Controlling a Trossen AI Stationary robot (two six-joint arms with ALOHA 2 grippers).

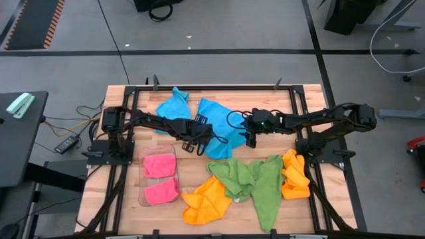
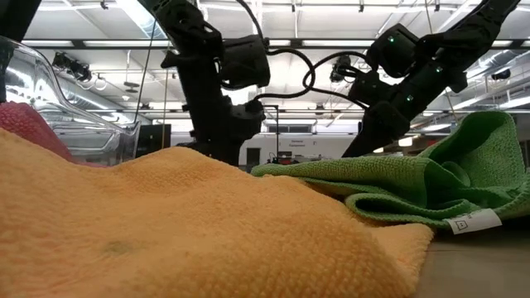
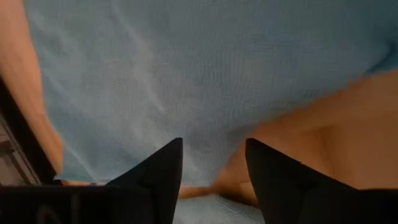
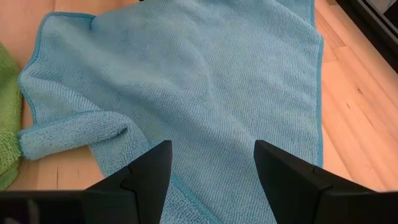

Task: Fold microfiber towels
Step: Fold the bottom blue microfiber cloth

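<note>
Blue towel [image 4: 205,81] beneath both parted, empty end effectors: left [image 3: 211,180], right [image 4: 211,180].

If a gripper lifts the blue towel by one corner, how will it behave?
The blue towel would probably hang limp, since one corner is already curled over on itself. It looks light and thin, lying flat with soft wrinkles. Its nubby weave suggests the fingers would grip it without slipping.

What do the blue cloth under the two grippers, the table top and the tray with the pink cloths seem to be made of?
Blue cloth: soft microfibre-like fabric, matte, with fine nubby pile and a stitched edge.
Table top: pale wood, going by its grain lines and plank seams.
Tray: probably clear glossy plastic; the pink cloths show through it.
</note>
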